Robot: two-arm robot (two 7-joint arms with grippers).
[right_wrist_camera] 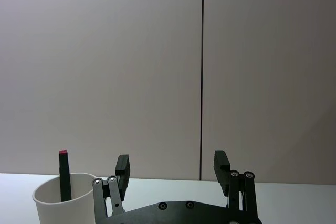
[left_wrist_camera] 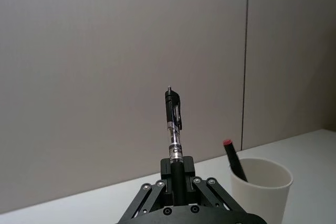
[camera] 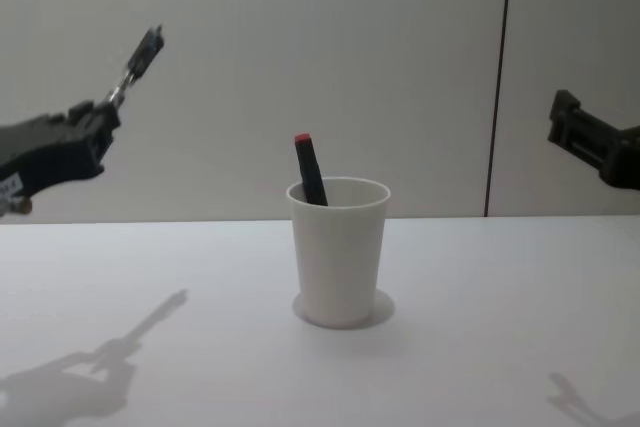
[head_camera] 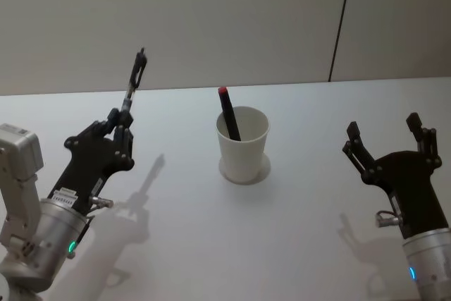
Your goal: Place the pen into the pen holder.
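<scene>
In the head view, the left gripper [head_camera: 121, 121] hangs above the tabletop [head_camera: 282, 244] at about 9 o'clock from the pen holder [head_camera: 243, 149]. Its fingers are pinched narrowly on the lower end of the pen [head_camera: 134, 79], which juts up toward 12 o'clock. The pen holder stands upright mid-tabletop, with a red-tipped marker [head_camera: 229, 114] leaning inside it toward 11 o'clock. The right gripper [head_camera: 384, 132] sits at 3 o'clock from the pen holder, well apart from it, with its fingers spread wide and holding nothing.

In the left wrist view, the left gripper [left_wrist_camera: 177, 169] clamps the pen [left_wrist_camera: 174, 124] by its barrel, clip end uppermost against the wall [left_wrist_camera: 105, 77]. The pen holder [left_wrist_camera: 260, 192] stands nearby with the marker's red tip [left_wrist_camera: 227, 143] above its rim.

In the right wrist view, the right gripper [right_wrist_camera: 172, 165] has its fingers set wide, and the pen holder [right_wrist_camera: 63, 208] shows beyond one finger.

In the chest view, the left gripper [camera: 100, 117] holds the pen [camera: 140, 59] tilted toward 1 o'clock, higher than the rim of the pen holder [camera: 340, 257] and at 10 o'clock from it. The right gripper [camera: 565, 122] hovers at 2 o'clock.
</scene>
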